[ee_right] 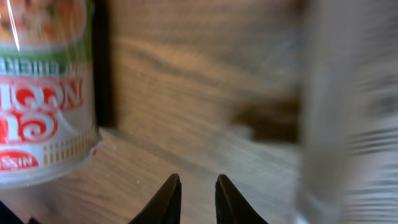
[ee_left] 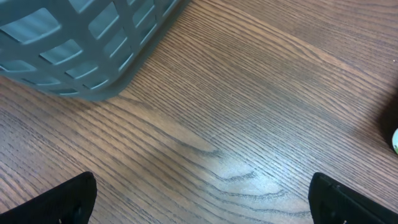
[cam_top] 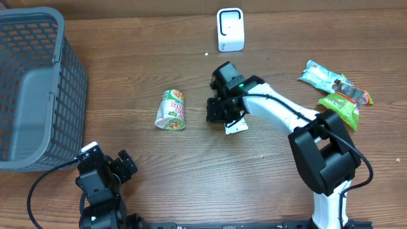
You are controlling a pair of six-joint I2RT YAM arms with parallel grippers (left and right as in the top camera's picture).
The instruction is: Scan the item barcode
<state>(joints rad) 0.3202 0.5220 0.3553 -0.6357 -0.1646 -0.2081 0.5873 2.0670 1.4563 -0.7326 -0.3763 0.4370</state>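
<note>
A long white tube with dark print lies on the table just beside my right gripper. In the right wrist view it is a blurred pale shape to the right of the fingers. My right gripper hovers low over the wood, its jaws a narrow gap apart with only table between them. The white scanner stands at the back. My left gripper stands wide open over bare wood near the front left, holding nothing.
A cup of noodles lies on its side left of the right gripper, large at the left in the wrist view. A grey mesh basket fills the left. Two snack packets lie at the right.
</note>
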